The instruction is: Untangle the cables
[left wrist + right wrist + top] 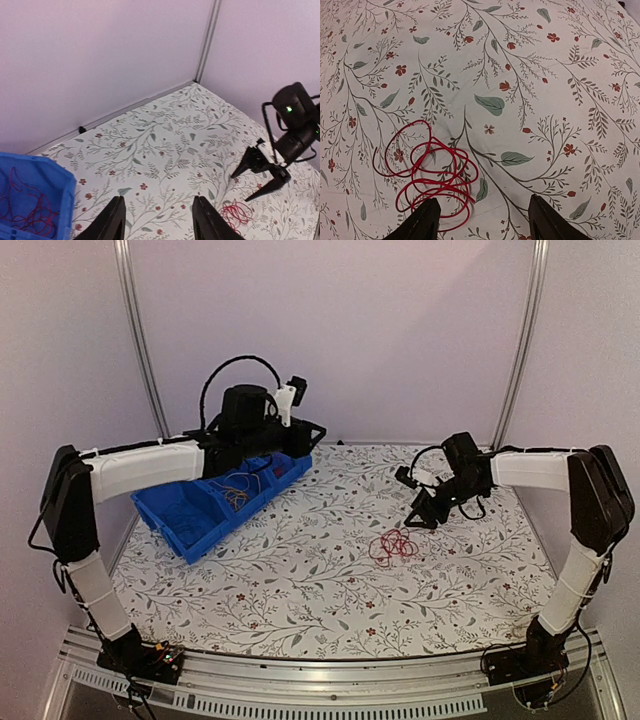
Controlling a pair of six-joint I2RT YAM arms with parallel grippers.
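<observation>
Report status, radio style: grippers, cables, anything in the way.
Left gripper open, empty, near blue bin. Right gripper open over red cable, loose on table. Other cables tangled in bin. Nothing in the way.
</observation>
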